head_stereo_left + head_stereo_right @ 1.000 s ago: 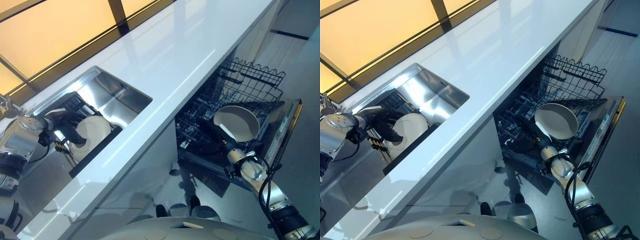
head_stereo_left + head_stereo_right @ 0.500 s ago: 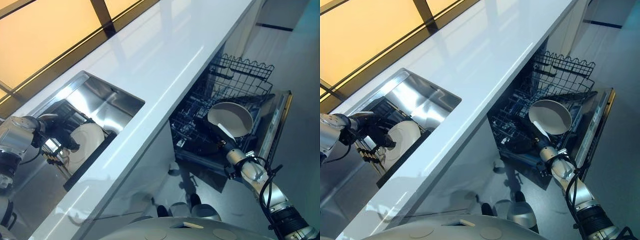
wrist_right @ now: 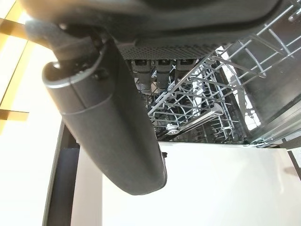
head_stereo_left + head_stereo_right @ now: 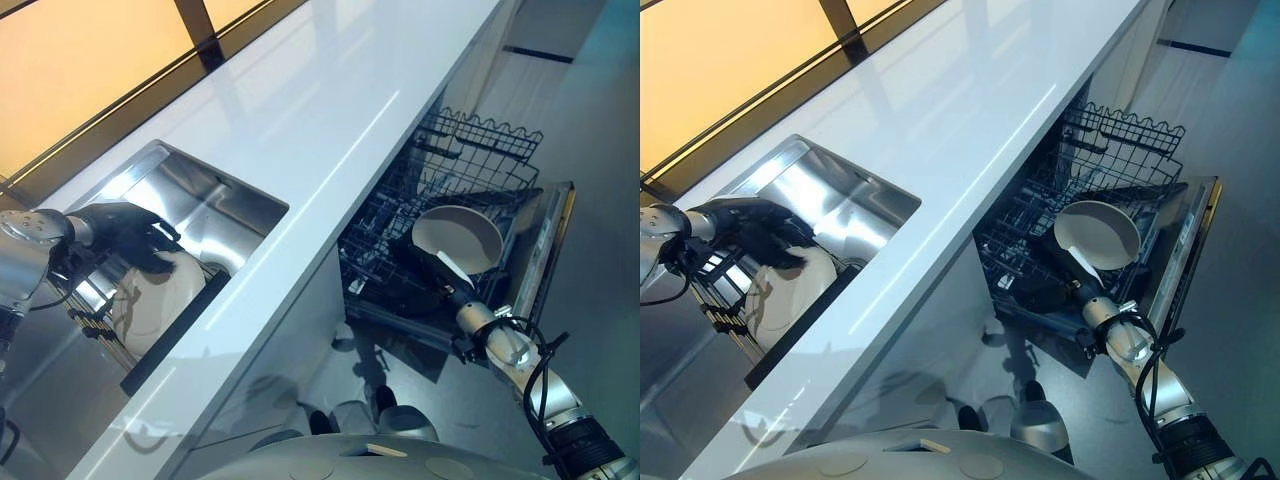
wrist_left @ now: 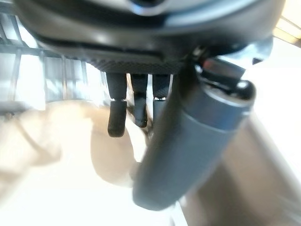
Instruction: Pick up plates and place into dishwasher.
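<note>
A white plate (image 4: 150,305) stands on edge in the dark rack (image 4: 725,318) inside the steel sink (image 4: 215,205). My left hand (image 4: 130,235) hangs over the plate's top rim. In the left wrist view its fingers (image 5: 116,123) reach out fairly straight towards the plate (image 5: 70,155), with nothing pinched. A round dish (image 4: 458,238) leans in the dishwasher's lower rack (image 4: 385,275). My right hand (image 4: 440,272) rests just below that dish's rim. In the right wrist view its fingers (image 3: 160,77) point at the rack's wires (image 3: 207,101) and hold nothing.
The long white counter (image 4: 330,110) runs between the sink and the open dishwasher. The dishwasher door (image 4: 545,260) lies folded down towards the floor. The upper part of the wire rack (image 4: 480,155) stands behind the leaning dish.
The camera has shifted a little. My left hand has climbed from the sink plate's left side to its top rim. The right hand stays beside the dish in the dishwasher.
</note>
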Robot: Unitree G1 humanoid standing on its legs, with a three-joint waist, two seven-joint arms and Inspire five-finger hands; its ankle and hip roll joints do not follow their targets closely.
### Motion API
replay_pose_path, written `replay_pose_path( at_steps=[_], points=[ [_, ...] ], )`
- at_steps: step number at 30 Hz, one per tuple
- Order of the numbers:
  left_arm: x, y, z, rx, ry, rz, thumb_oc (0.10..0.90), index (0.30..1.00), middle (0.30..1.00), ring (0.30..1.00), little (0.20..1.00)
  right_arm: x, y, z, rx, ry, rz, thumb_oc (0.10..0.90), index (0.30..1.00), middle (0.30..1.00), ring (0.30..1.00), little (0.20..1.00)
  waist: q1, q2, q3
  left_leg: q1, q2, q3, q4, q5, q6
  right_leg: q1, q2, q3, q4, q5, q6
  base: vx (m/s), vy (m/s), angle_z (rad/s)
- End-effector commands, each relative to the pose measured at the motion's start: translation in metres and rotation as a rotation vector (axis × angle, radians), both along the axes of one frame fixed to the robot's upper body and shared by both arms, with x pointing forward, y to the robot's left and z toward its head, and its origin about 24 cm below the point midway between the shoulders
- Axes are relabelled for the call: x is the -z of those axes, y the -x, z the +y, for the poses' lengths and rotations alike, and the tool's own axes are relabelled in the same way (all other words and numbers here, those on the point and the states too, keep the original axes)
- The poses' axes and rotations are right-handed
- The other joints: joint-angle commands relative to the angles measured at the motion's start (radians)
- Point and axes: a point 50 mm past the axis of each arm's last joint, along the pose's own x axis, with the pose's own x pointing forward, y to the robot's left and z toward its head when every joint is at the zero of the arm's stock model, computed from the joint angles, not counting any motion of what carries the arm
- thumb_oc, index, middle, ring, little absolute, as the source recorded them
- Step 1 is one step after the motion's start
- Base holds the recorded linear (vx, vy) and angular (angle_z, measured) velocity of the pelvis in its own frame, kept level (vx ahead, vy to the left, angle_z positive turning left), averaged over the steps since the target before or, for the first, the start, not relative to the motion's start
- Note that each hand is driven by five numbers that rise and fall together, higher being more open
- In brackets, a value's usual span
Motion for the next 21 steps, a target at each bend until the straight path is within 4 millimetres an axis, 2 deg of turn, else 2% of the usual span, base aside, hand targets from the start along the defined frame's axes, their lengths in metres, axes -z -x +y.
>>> replay_pose_path(
  at_steps=[1,6,14,16,17,18,21],
  points=[
    [0.05,0.025,-0.068,0.369,0.417,0.276,0.1,0.3,0.3,0.3,0.2,-0.032,-0.007,0.025,-0.137,-0.039,-0.161,0.8,0.9,0.9,0.9,0.9,0.006,-0.018,-0.052,-0.049,-0.025,-0.021,0.003,-0.023,-0.02,-0.014,0.033,-0.041,0.059,-0.058,0.075,-0.06,-0.017,0.11],
    [0.044,0.028,-0.066,0.369,0.426,0.247,0.1,0.3,0.3,0.3,0.2,-0.035,-0.01,0.023,-0.114,-0.044,-0.172,0.8,0.9,0.9,0.9,0.9,0.025,-0.026,-0.06,-0.049,-0.023,-0.028,0.003,-0.021,-0.022,-0.008,0.03,-0.061,0.05,-0.053,0.074,-0.06,-0.02,0.08],
    [0.047,0.034,-0.059,0.361,0.391,0.263,0.1,0.3,0.3,0.3,0.2,-0.037,-0.011,0.02,-0.09,-0.047,-0.175,0.8,0.9,0.9,0.9,0.9,0.04,-0.033,-0.065,-0.05,-0.021,-0.041,0.002,-0.018,-0.021,-0.004,0.028,-0.068,0.045,-0.05,0.072,-0.03,-0.01,0.01],
    [0.045,0.033,-0.056,0.328,0.36,0.21,0.1,0.3,0.3,0.3,0.2,-0.037,-0.012,0.019,-0.086,-0.05,-0.177,0.8,0.9,0.9,0.9,0.9,0.043,-0.034,-0.065,-0.05,-0.021,-0.044,0.003,-0.018,-0.022,-0.003,0.027,-0.069,0.044,-0.049,0.072,0.0,0.0,0.0],
    [0.044,0.031,-0.052,0.28,0.332,0.155,0.13,0.326,0.326,0.326,0.23,-0.037,-0.012,0.019,-0.082,-0.052,-0.177,0.8,0.9,0.9,0.9,0.9,0.046,-0.035,-0.066,-0.05,-0.021,-0.046,0.003,-0.017,-0.022,-0.003,0.027,-0.069,0.044,-0.048,0.072,0.0,0.0,0.0],
    [0.042,0.028,-0.046,0.221,0.299,0.082,0.8,0.9,0.9,0.9,0.9,-0.037,-0.012,0.019,-0.08,-0.054,-0.177,0.8,0.9,0.9,0.9,0.9,0.047,-0.036,-0.066,-0.05,-0.022,-0.048,0.003,-0.018,-0.021,-0.002,0.027,-0.069,0.044,-0.049,0.072,0.0,0.0,0.0],
    [0.032,0.016,-0.023,0.042,0.188,-0.111,0.8,0.9,0.9,0.9,0.9,-0.034,-0.014,0.02,-0.073,-0.058,-0.173,0.8,0.9,0.9,0.9,0.9,0.051,-0.041,-0.07,-0.054,-0.023,-0.054,0.003,-0.015,-0.02,-0.003,0.028,-0.07,0.044,-0.052,0.07,0.01,-0.005,0.05]
  ],
)
